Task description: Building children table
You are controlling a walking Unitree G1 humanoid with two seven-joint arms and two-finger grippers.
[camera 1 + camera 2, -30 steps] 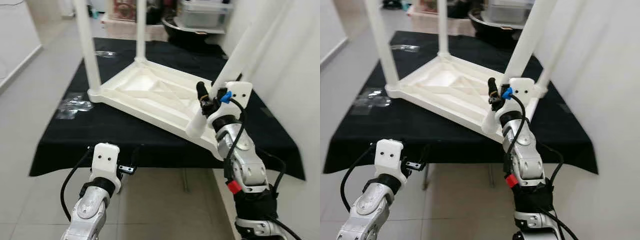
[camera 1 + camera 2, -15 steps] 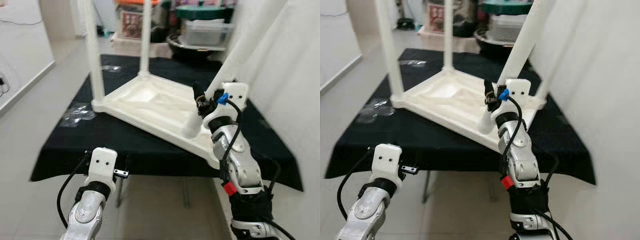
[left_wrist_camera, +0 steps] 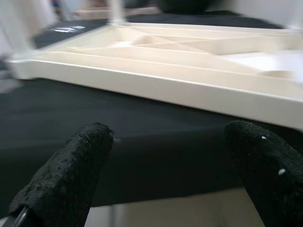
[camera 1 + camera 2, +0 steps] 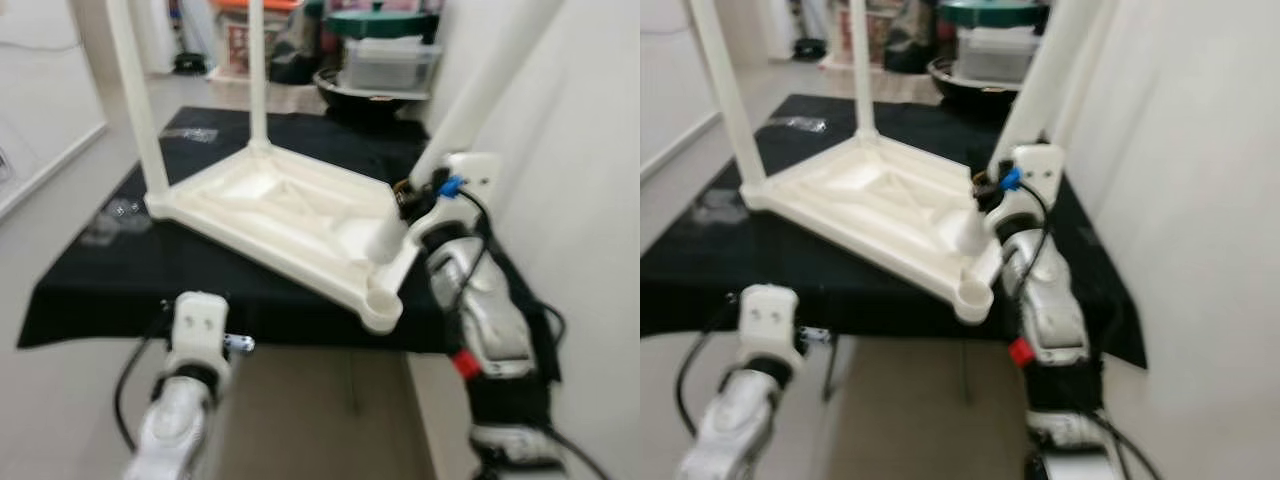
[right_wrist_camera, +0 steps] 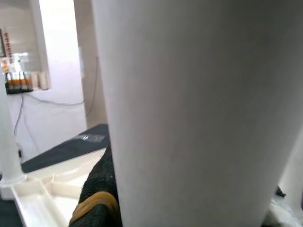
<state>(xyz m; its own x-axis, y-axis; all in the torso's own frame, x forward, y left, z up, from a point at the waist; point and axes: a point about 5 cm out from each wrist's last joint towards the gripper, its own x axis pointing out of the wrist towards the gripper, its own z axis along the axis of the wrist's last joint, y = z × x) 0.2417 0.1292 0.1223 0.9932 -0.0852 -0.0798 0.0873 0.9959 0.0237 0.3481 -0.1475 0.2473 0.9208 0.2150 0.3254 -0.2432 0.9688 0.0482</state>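
Note:
A white children's table top (image 4: 280, 205) lies upside down on a black-clothed table (image 4: 90, 290). Two white legs (image 4: 130, 100) stand upright in its far corners. My right gripper (image 4: 405, 200) is shut on a third white leg (image 4: 470, 110), which slants up to the right. That leg's lower end rests on the underside just behind the round empty socket (image 4: 383, 310) at the near corner. In the right wrist view the leg (image 5: 189, 118) sits close against one black finger (image 5: 99, 189). My left gripper (image 3: 170, 156) hangs open and empty at the cloth's front edge.
A white wall (image 4: 580, 200) runs close along the right side, beside my right arm. Storage boxes and a dark bowl (image 4: 385, 60) stand behind the table. Small clear plastic bags (image 4: 115, 215) lie on the cloth at the left. Tiled floor lies to the left.
The whole picture has shifted and blurred, so the camera moved. My right gripper still holds the slanted leg near the near corner. My left arm stays low.

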